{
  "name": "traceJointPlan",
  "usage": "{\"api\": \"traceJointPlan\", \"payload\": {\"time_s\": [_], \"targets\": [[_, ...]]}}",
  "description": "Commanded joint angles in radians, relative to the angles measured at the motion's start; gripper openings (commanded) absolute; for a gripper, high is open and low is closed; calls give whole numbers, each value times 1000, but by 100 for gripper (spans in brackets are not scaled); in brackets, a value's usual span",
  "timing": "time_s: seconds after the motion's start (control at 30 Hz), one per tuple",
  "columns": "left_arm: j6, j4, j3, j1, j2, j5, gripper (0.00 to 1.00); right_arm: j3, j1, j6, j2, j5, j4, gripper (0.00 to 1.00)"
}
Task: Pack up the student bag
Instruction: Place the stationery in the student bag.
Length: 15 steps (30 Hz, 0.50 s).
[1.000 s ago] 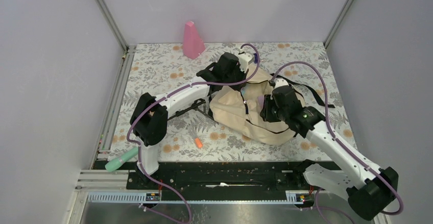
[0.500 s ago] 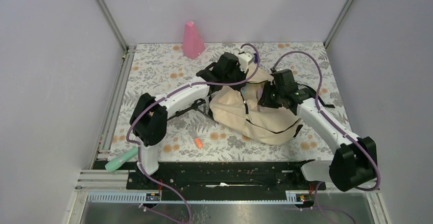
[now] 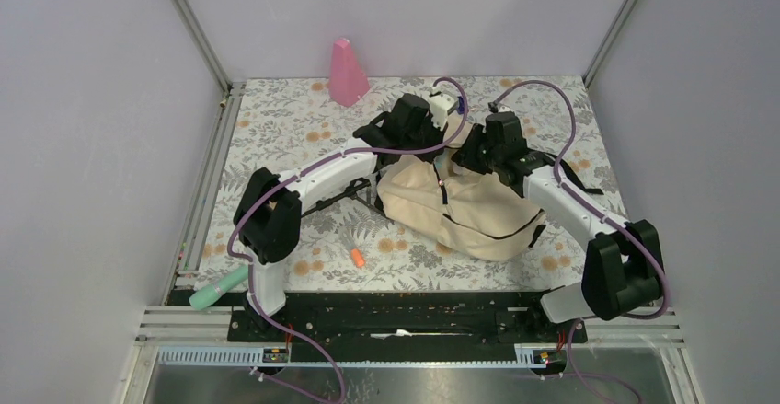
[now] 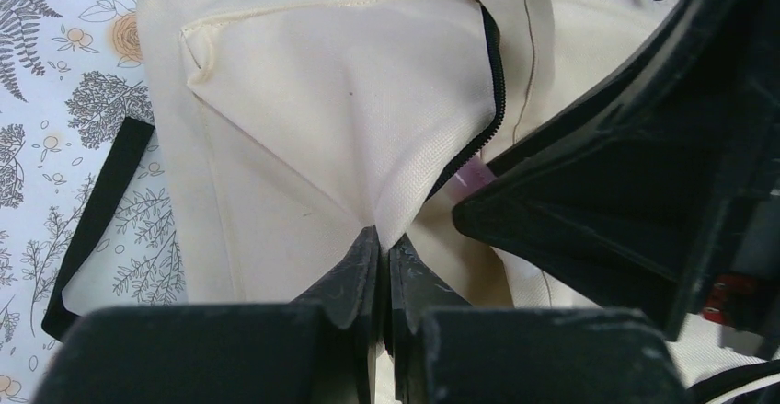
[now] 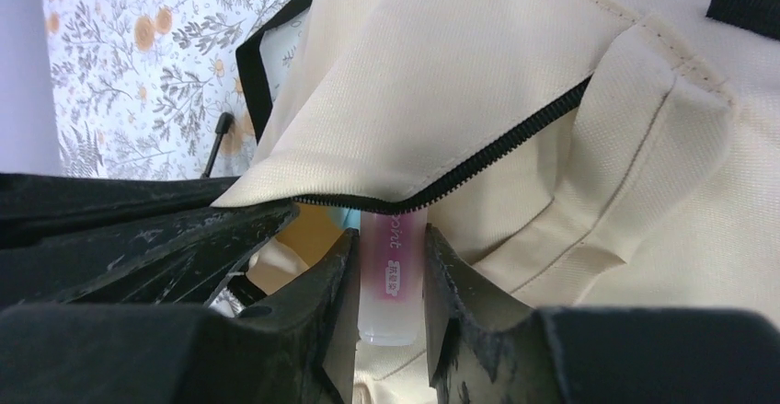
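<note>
The beige student bag [image 3: 460, 206] with black straps lies on the floral table. My left gripper [image 4: 382, 238] is shut on a fold of the bag's flap [image 4: 349, 128] by the black zipper, holding the opening up. My right gripper [image 5: 391, 266] is shut on a pink-and-clear tube [image 5: 393, 280] whose far end pokes under the zipper edge [image 5: 478, 169] into the bag's opening. In the top view the right gripper [image 3: 469, 157] meets the left gripper [image 3: 440, 137] at the bag's far end.
A pink cone-shaped object [image 3: 347, 73] stands at the back of the table. A small orange item [image 3: 357, 258] lies on the table in front of the bag. A mint-green cylinder [image 3: 219, 287] lies at the front left edge. Grey walls enclose the table.
My right arm has swung forward and left over the bag, carrying the tube to the bag's far opening next to the left gripper. The left arm has stayed still.
</note>
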Motion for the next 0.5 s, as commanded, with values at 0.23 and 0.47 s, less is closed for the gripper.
{"api": "traceJointPlan", "payload": {"time_s": [0.23,0.47], "targets": [[1,75,2,6,-87,2,0,-75,103,90,7,177,355,0],[-1,77,2,7,-87,4,0,-93,149,110,75,224,396,0]]}}
